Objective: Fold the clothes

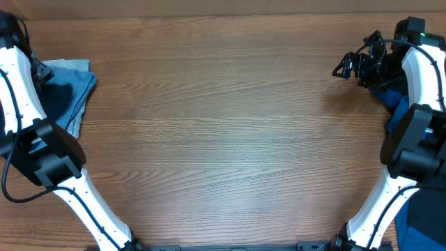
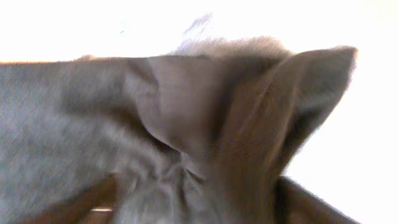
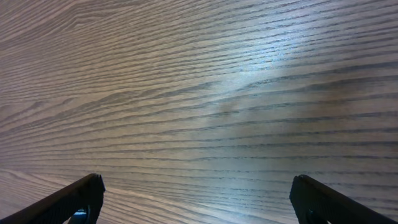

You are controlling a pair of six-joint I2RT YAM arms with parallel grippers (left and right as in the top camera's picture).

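I judge this to be the tidying step: nothing is lying spread for folding yet. At the table's point(image 1: 223, 139) left edge the clothes pile point(image 1: 73, 87) is sitting folded, dark blue over lighter cloth. Grey fabric point(image 2: 186, 124) is filling my left wrist view, but my left gripper is not holding it. Next I am needing one garment dragged to the middle. My right gripper point(image 3: 196, 186) is hanging wide open over bare wood by the right edge, beside a royal blue garment point(image 1: 396, 104).

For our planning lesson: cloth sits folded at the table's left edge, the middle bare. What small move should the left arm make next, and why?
Probably straighten the dark blue cloth on top of the stack to tidy it. It lies folded at the edge by the left arm, and the right jaws stand open over bare wood, holding nothing.
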